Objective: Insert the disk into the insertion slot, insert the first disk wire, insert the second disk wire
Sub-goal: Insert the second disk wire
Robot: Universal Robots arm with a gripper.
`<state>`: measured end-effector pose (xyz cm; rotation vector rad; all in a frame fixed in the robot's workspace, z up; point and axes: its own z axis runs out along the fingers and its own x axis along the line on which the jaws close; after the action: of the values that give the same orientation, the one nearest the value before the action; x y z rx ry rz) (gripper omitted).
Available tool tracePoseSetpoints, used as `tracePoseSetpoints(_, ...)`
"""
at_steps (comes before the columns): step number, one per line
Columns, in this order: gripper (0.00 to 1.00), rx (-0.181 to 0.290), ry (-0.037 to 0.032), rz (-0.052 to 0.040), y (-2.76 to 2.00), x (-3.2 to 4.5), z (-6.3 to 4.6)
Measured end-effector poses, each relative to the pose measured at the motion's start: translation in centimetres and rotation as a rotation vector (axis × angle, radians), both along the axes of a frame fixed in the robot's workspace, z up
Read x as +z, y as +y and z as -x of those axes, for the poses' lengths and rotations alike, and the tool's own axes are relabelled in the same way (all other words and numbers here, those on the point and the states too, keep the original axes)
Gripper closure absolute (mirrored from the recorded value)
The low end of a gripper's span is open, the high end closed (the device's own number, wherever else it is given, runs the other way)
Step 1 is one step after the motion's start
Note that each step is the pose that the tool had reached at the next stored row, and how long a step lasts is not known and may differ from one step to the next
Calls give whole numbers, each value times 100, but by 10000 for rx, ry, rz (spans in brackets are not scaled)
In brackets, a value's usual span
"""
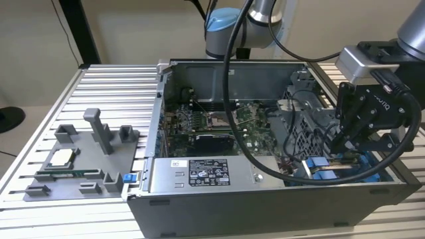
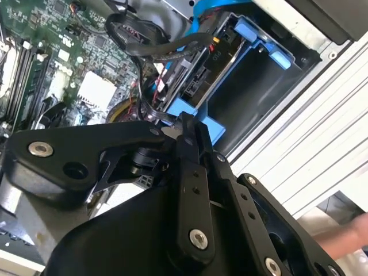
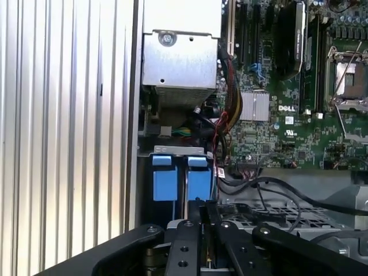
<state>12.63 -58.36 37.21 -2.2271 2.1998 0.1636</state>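
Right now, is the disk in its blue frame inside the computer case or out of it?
Inside. The disk in its blue frame sits in the bay at the case's corner, under the claw.

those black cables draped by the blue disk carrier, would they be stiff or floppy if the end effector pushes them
Probably floppy: the black cables hang in loose curves over the blue carrier, so they would likely bend aside rather than resist. They look light, but may spring back once released, judging by their arched loops. Snagging seems possible, since thin red wires lie tangled beside them near the end effector.
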Motion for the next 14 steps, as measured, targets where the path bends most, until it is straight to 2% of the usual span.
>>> tracePoseSetpoints(5,100,0,0,5,0,-7,9)
tracePoseSetpoints(9,100,3,-4,0,-15,-53,11)
tracePoseSetpoints(12,100,2,-54,-12,-36,-99,12)
tracePoseSetpoints(14,100,4,-115,-38,-44,-124,12)
